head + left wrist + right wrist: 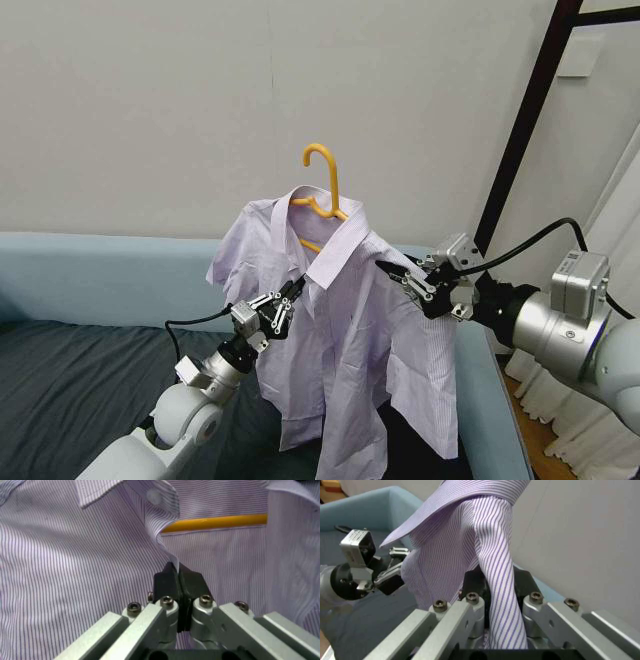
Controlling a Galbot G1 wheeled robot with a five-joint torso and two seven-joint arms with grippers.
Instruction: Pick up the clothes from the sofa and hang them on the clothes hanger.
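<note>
Of the yellow hanger [332, 190] only the hook and a short stretch of bar show; the striped shirt [350, 340] covers the rest. The shirt's hem is cut off below. A fold clamped in the right end effector [497, 581] hides its pads.

The sofa [90, 275] has a pale blue back along its rear edge and a pale blue arm at its right end, framing a dark grey seat [70, 390]. Over the seat's right end, a yellow hanger [325, 175] carries a lilac striped shirt [350, 340]; whether its hem touches the seat is unclear.
</note>
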